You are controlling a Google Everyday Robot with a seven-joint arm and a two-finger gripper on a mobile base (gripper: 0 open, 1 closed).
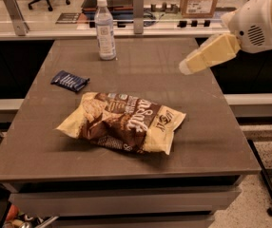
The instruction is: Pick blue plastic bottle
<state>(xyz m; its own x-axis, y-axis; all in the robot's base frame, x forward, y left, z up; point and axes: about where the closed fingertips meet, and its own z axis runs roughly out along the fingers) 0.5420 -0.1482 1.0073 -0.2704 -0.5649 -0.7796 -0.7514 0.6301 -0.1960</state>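
The blue plastic bottle [105, 29] stands upright near the far edge of the brown table [140, 80], left of centre; it is clear and pale bluish with a white cap and a white label. My gripper [187, 67] reaches in from the right on a white arm, its cream-coloured end hovering above the table's right part, well to the right of the bottle and apart from it.
A large brown and tan snack bag [122, 121] lies in the middle of the table. A small flat dark-blue wrapper [70, 80] lies at the left. A cardboard box [200, 0] and a counter with a glass rail stand behind the table.
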